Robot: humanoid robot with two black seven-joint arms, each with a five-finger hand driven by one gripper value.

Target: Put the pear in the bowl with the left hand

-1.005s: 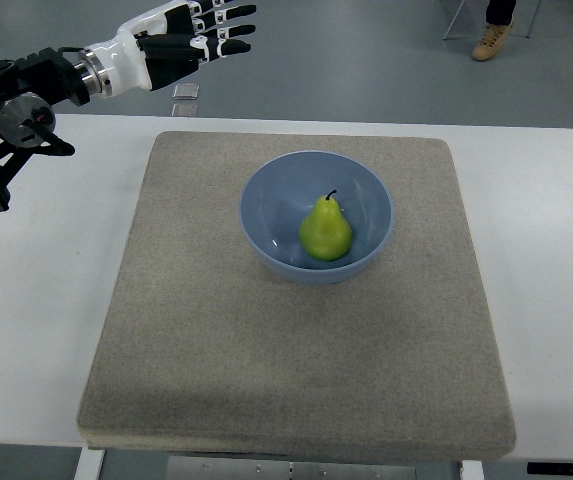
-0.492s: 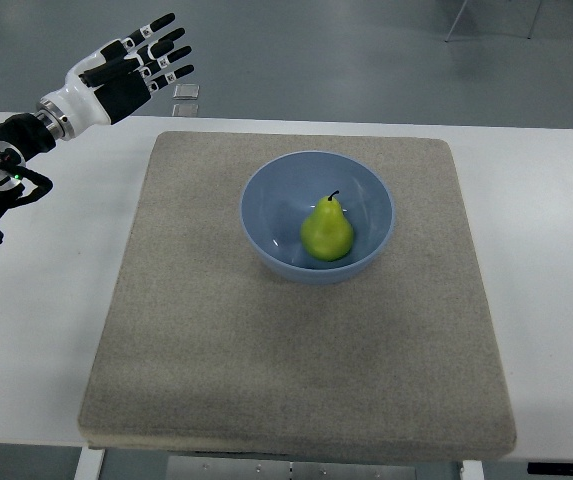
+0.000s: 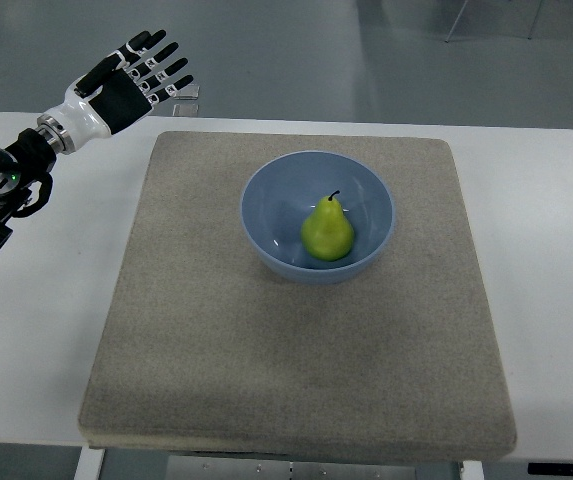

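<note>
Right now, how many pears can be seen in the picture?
1. The pear sits inside the blue bowl, which stands on the grey mat. No other pear shows, and nothing seems able to hide one.

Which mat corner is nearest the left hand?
The mat's far-left corner: the open left hand hovers just beyond it, away from the bowl holding the pear.

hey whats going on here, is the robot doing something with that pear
The job looks done. The pear sits inside the blue bowl, which rests on a grey mat on the white table. The robot's left hand is off at the far left corner, fingers spread and holding nothing, well clear of the bowl. No right arm shows in the view.
</note>
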